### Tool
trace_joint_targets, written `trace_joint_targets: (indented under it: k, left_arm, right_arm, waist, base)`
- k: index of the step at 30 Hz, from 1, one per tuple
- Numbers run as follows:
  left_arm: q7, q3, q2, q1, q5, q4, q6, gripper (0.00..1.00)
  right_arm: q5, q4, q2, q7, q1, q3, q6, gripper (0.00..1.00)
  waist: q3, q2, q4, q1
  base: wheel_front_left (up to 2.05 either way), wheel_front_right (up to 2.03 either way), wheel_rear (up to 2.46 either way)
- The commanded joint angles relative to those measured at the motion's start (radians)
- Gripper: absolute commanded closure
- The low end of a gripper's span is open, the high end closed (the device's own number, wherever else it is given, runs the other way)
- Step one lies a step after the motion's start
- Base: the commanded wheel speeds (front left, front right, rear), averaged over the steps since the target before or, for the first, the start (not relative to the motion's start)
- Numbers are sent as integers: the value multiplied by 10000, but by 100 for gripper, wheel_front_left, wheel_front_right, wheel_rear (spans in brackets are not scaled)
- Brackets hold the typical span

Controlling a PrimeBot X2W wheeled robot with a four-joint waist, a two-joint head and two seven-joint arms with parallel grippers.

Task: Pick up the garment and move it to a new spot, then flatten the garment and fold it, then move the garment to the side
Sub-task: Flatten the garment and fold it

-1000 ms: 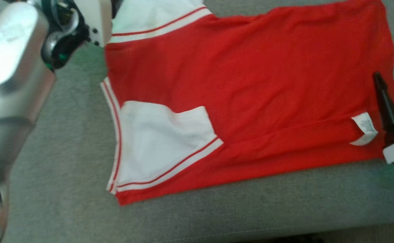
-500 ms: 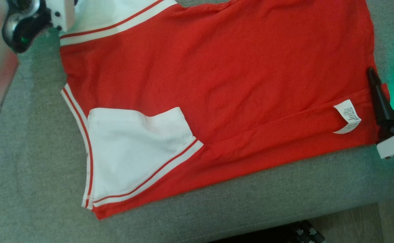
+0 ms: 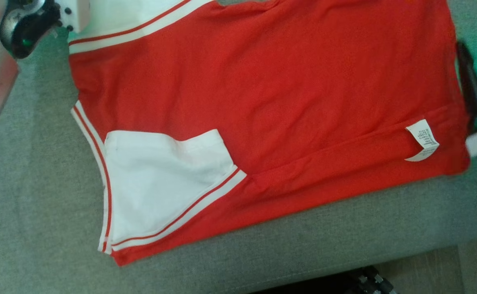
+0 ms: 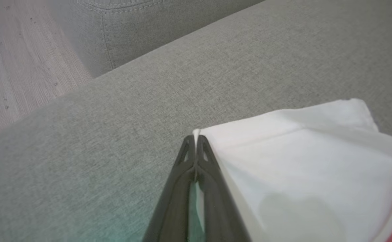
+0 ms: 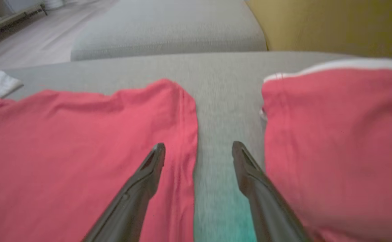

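The garment (image 3: pixel 283 94) is a red shirt with white sleeves, spread flat on the grey sofa cushion (image 3: pixel 38 204). Its near white sleeve (image 3: pixel 160 183) is folded onto the body, and a white label (image 3: pixel 422 141) shows by the right hem. In the left wrist view my left gripper (image 4: pixel 194 139) is shut on the edge of the far white sleeve (image 4: pixel 300 168), with a sliver of white cloth between its tips. My right gripper (image 5: pixel 198 148) is open at the red hem (image 5: pixel 182 134); one finger is over the cloth, the other over bare cushion. It appears blurred in the head view (image 3: pixel 473 94).
Another red cloth with white trim (image 5: pixel 333 134) lies just right of the garment, with a strip of cushion between them. A yellow cushion (image 5: pixel 333 23) stands behind. Wooden floor (image 4: pixel 21 67) lies past the sofa's edge. The cushion's front edge (image 3: pixel 344 253) runs below the garment.
My left gripper has shut on the white sleeve edge. My right gripper has moved farther along the right hem, still open. The head camera shifted earlier; the garment lies as before.
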Motion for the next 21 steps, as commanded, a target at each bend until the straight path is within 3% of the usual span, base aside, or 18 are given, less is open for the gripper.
trace_joint_targets:
  k: [1,7,15,16,18,19,21]
  left_arm:
    - [-83,203,435,-539,61,-224,18,100]
    - [-277,-150,369,-840,62,-411,18,100]
    - [-464,-615,237,-1181,-70,-601,18,100]
    - [-493,-663,240,-1211,-101,-609,18,100]
    - [-553,-748,249,-1256,-168,-602,18,100]
    - [-585,-792,255,-1275,-199,-594,18,100]
    - [-711,-887,297,-1312,-214,-589,18,100]
  right_arm:
    - [169,-93,-492,244,-320,171,-7,0]
    - [400,1256,-1141,1461,-2552,1386,-7,0]
    - [901,3033,-1496,2164,-4533,3334,-7,1]
    - [998,3182,-1523,2206,-4690,3569,-7,16]
    - [1243,3428,-1572,2266,-4955,4001,-7,57]
    - [1357,3513,-1604,2248,-5073,4199,-7,100]
    - [1499,3635,-1705,2101,-5316,4529,-7,100]
  waist:
    - [-42,0,51,1]
    - [-46,0,325,1]
    - [63,0,665,1]
    - [74,0,684,1]
    - [83,0,712,1]
    - [83,0,726,1]
    - [73,0,748,1]
  base:
    - [0,0,0]
    - [0,0,0]
    - [0,0,0]
    - [0,0,0]
    - [0,0,0]
    - [0,0,0]
    - [0,0,0]
